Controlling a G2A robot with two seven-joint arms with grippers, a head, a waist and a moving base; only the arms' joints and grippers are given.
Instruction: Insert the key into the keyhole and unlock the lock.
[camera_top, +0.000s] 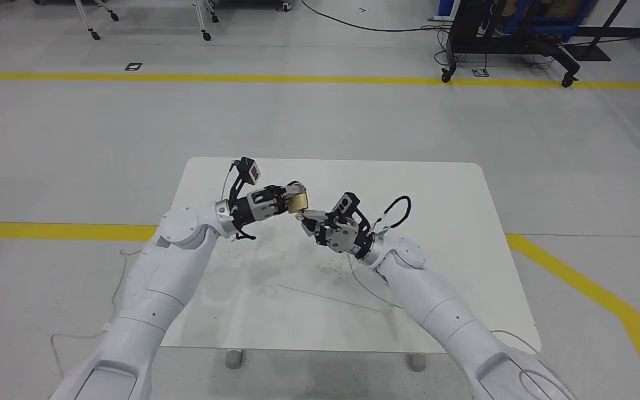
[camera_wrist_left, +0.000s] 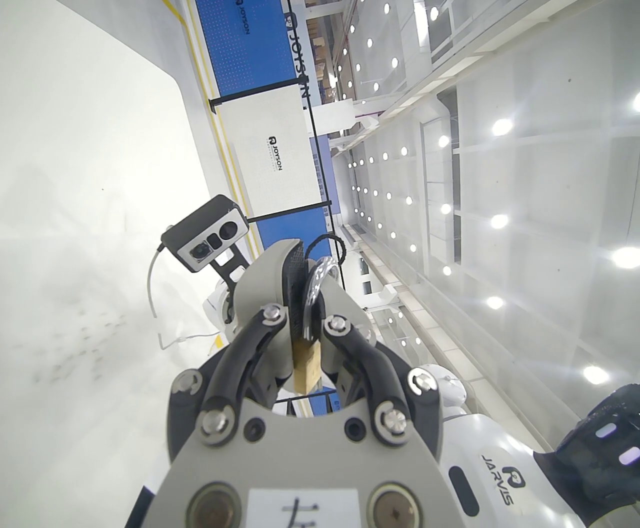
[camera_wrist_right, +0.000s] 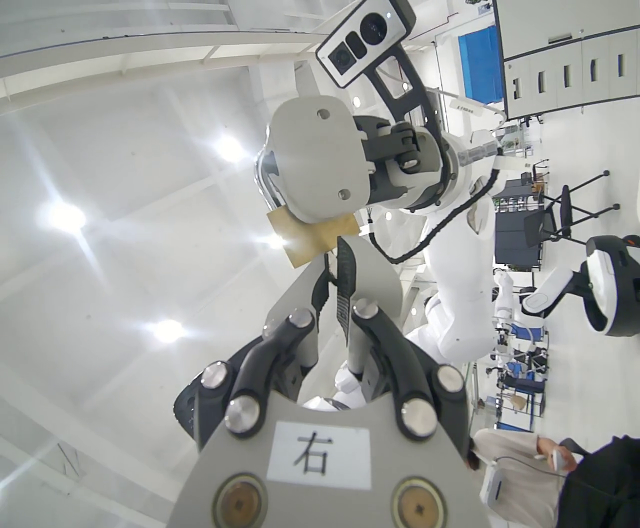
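Note:
A brass lock (camera_top: 297, 201) with a silver shackle (camera_wrist_left: 320, 275) hangs in the air over the middle of the white table (camera_top: 440, 200). My left gripper (camera_top: 288, 197) is shut on it, its pads clamped on the shackle and the brass body (camera_wrist_left: 307, 367) lying between the fingers. In the right wrist view the lock (camera_wrist_right: 310, 237) sticks out below the left gripper (camera_wrist_right: 320, 165). My right gripper (camera_wrist_right: 334, 265) sits just beneath it, shut on a thin dark key (camera_wrist_right: 322, 292). The key's tip reaches the lock's lower face; the keyhole is hidden.
Both grippers (camera_top: 310, 220) meet above the table's centre, well above its surface. The table's edges run all around with bare top on every side. Each arm's wrist camera (camera_wrist_right: 365, 35) juts out close to the other gripper.

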